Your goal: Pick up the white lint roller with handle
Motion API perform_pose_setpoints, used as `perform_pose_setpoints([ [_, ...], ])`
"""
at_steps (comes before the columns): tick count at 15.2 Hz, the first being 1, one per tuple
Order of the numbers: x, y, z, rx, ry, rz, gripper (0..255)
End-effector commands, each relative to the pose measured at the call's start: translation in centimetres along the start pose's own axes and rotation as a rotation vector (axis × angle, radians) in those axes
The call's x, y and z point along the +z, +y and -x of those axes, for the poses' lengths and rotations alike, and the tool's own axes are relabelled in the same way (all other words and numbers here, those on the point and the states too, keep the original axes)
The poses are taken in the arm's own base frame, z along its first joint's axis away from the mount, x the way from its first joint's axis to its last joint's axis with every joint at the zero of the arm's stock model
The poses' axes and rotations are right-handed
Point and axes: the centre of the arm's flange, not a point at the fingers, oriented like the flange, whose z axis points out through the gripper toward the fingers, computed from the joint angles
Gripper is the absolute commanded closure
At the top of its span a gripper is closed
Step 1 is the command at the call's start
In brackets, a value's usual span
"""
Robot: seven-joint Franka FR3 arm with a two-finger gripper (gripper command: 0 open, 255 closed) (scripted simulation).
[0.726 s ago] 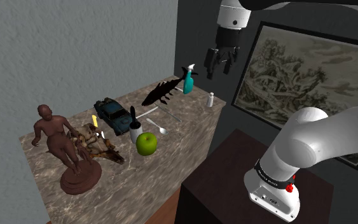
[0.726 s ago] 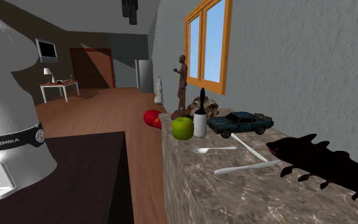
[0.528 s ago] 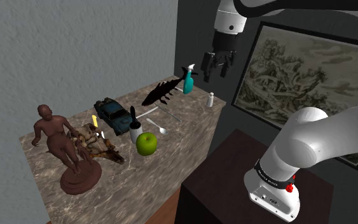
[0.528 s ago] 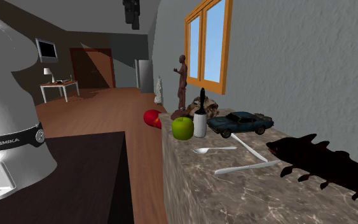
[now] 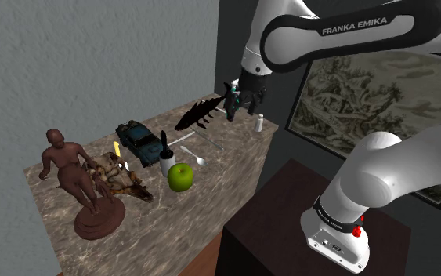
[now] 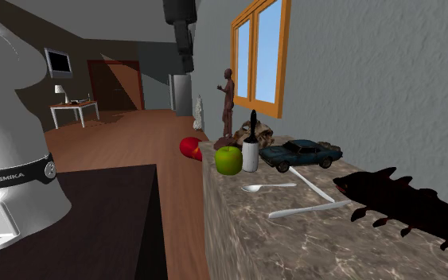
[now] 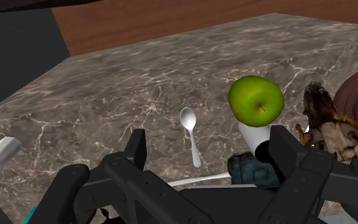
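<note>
The lint roller (image 5: 166, 159) is a white cylinder with a black handle, standing upright on the marble counter (image 5: 215, 192) between a green apple (image 5: 180, 177) and a dark blue toy car (image 5: 138, 137). In the second exterior view the roller (image 6: 251, 151) stands just to the right of the apple (image 6: 228, 160). My gripper (image 5: 244, 100) hangs open above the counter's far end, well away from the roller. In the wrist view the gripper (image 7: 209, 149) has its fingers apart with nothing between them, and the roller (image 7: 254, 138) lies beyond them, under the apple (image 7: 255, 100), partly hidden by one finger.
A brown statue (image 5: 77, 184) and a brown furry figure (image 5: 121, 179) take up the counter's near end. A white spoon (image 5: 197, 157), a black fish figure (image 5: 199, 115), a teal spray bottle (image 5: 231, 102) and a small white bottle (image 5: 260, 122) lie near the gripper. A framed picture (image 5: 367, 86) hangs behind.
The arm has swung down and the gripper has dropped from high above the counter to lower down, still well above it. Nothing on the counter has moved.
</note>
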Motion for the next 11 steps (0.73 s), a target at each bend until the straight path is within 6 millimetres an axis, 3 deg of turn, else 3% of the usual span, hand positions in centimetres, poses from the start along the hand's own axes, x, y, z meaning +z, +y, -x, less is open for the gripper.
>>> perform_pose_setpoints([
  [1, 2.2, -1.2, -0.6, 0.006, 0.033, -0.011, 0],
  [11, 12.4, -6.4, -4.6, 0.028, 0.177, -0.06, 0],
])
